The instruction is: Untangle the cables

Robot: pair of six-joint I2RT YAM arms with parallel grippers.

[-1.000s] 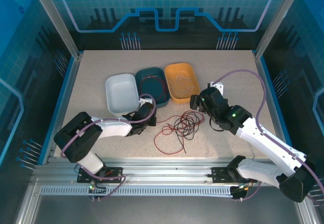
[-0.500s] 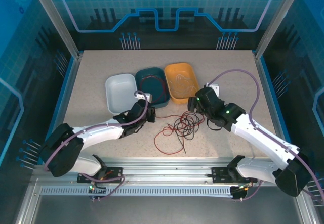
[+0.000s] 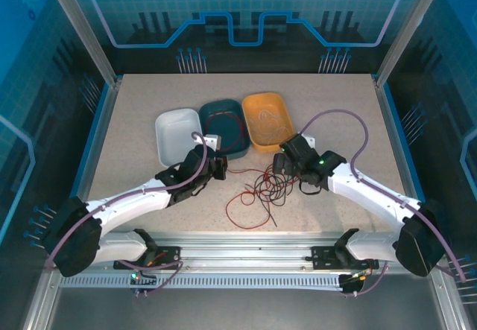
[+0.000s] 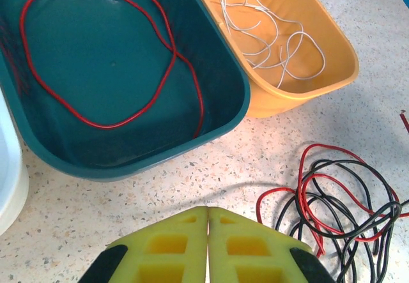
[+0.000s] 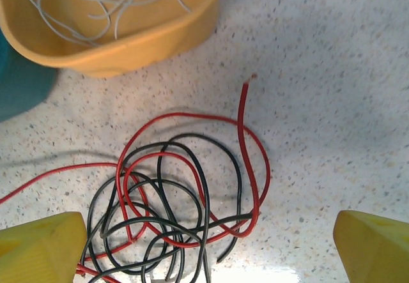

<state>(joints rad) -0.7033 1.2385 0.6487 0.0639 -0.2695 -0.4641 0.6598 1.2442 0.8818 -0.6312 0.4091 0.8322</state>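
Top external: sorting looks partly done, with a red cable (image 3: 238,129) in the teal tray (image 3: 220,104) and a whitish cable (image 3: 270,125) in the orange tray (image 3: 262,96). The red and black cables (image 3: 268,185) lie knotted on the counter (image 3: 335,106) between left hand (image 3: 218,167) and right hand (image 3: 282,167).

Left wrist: the left hand (image 4: 208,244), pads pressed together on the red cable, waits beside the tangle (image 4: 345,213).

Right wrist: the right hand (image 5: 208,257), spread wide, frames the tangle (image 5: 185,200), likely poised to take a strand.

table (image 4: 83,206): speckled, matt | teal tray (image 4: 147,156): glossy plastic | orange tray (image 4: 300,101): smooth plastic | cables (image 5: 182,197): smooth sheathing
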